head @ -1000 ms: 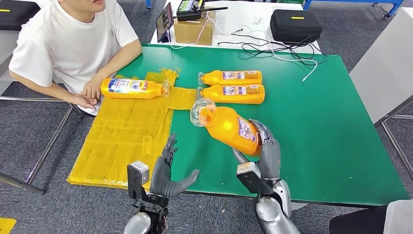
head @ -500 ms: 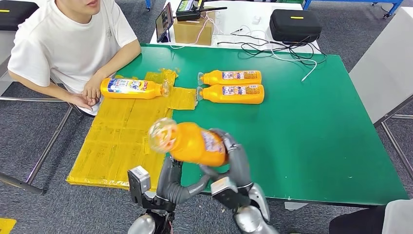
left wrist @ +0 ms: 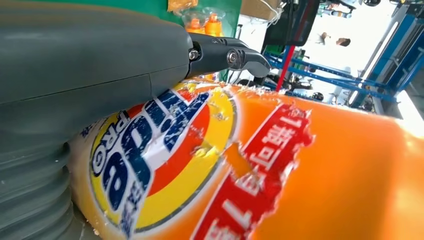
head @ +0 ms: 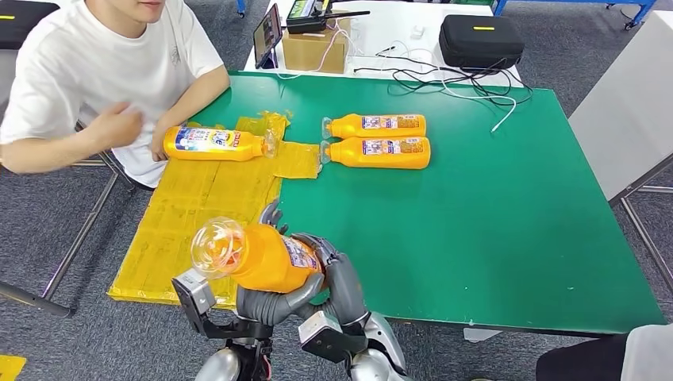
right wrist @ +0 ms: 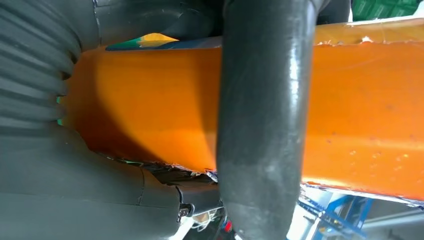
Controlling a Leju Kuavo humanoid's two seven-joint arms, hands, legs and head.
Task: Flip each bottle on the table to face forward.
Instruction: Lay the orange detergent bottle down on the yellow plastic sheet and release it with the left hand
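The green table (head: pixel 492 230) in front of me stands on grey carpet, with a sheet of yellow taped cardboard (head: pixel 198 214) covering its left part. Beyond the far edge a white table (head: pixel 397 32) carries a cardboard box (head: pixel 316 49), a black case (head: pixel 482 40) and loose cables (head: pixel 444 79). A person in a white shirt (head: pixel 103 71) sits at the far left corner, one forearm raised.

Three orange bottles lie on their sides: one (head: pixel 214 144) on the yellow sheet near the person, and a pair (head: pixel 377 140) lying side by side, touching, on the green, caps pointing left.

I hold a fourth orange bottle (head: pixel 266 255) off the surface above the near edge, its clear cap (head: pixel 216 244) pointing left. My right hand (head: pixel 337 278) wraps its base end from the right. My left hand (head: pixel 266 302) cups it from beneath, thumb across the printed label (left wrist: pixel 165 150). Both hands are grasping this bottle.
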